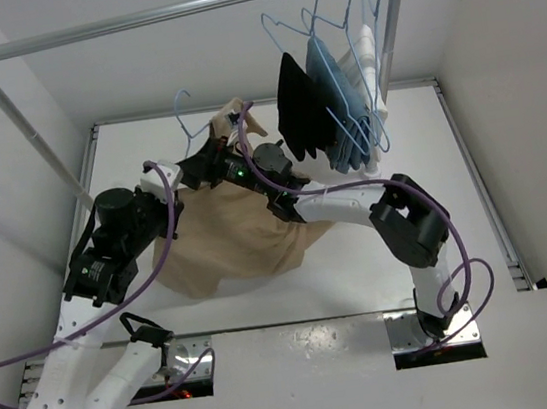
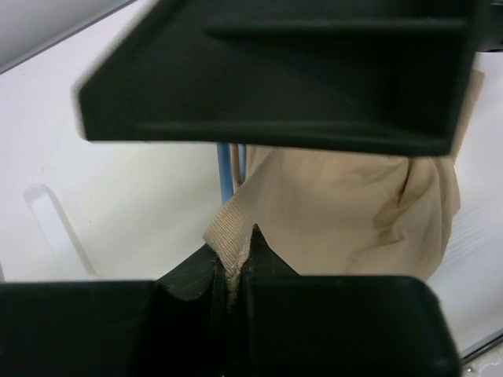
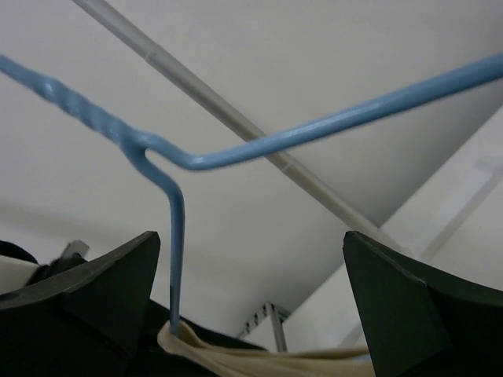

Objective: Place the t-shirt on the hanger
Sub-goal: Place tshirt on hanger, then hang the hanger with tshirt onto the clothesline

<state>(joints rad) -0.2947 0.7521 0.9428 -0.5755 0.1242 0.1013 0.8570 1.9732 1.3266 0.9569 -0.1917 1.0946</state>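
The tan t-shirt is bunched at the table's middle, its top lifted. My left gripper is shut on the shirt's ribbed collar, and the shirt's body hangs behind it. The light-blue hanger stands above the collar with its hook up. Its wire shows just behind the collar in the left wrist view. My right gripper is just behind the collar, open wide. The hanger's wire runs down beside its left finger into the tan cloth.
A metal clothes rail spans the back, with its rod overhead in the right wrist view. Hangers on its right end carry a black garment, a blue one and a white one, close to my right arm.
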